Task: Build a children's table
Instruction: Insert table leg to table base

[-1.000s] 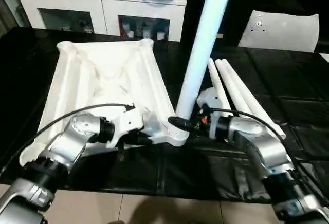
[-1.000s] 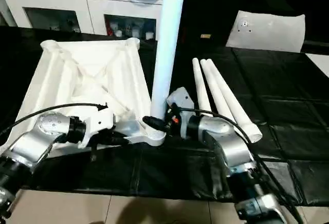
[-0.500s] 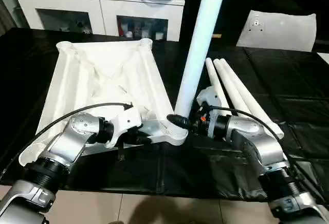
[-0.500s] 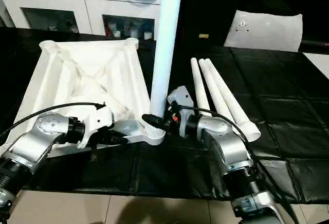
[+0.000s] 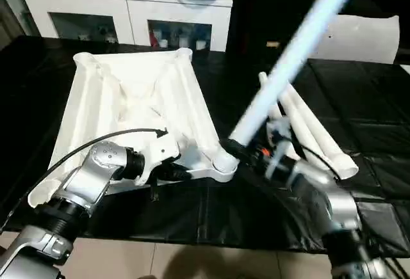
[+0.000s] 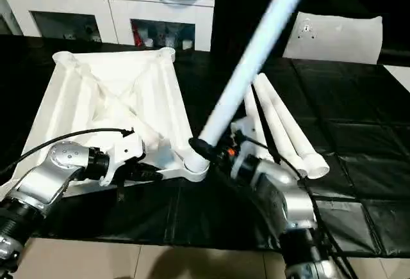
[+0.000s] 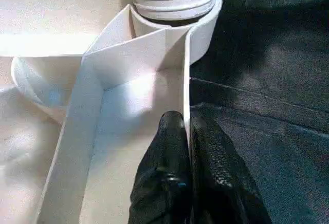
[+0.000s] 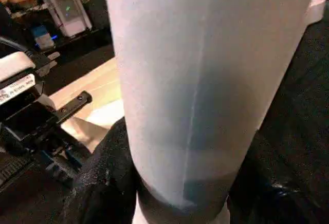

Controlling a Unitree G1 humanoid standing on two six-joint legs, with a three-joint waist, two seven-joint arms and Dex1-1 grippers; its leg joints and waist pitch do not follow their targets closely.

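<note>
The tabletop (image 5: 128,106) lay underside up on the black table (image 5: 359,132), taking the left and centre of the head views, its X-ribs facing the camera and its near right corner socket (image 5: 221,164) at centre frame. A leg (image 5: 288,55) stood in that socket, its long axis slanting steeply from the socket up toward the upper right of the frame, threaded foot down. The right gripper (image 6: 214,154) was clamped round the leg just above the socket, its black fingers (image 8: 103,183) wrapping the shaft on both sides. The left gripper (image 7: 187,147) was pinched tight on the thin upright rim wall of the tabletop just beside the socket, steadying it. Three spare legs (image 5: 307,125) lay together to the right of centre, pointing away toward the upper part of the frame, wide ends nearest the camera. The parts looked like light, stiff, smooth moulded plastic, so the leg would likely slip in a loose hold and lever hard on the socket when tilted; gripping low, near the threads, seemed the soundest place, with the top held by its rim.
</note>
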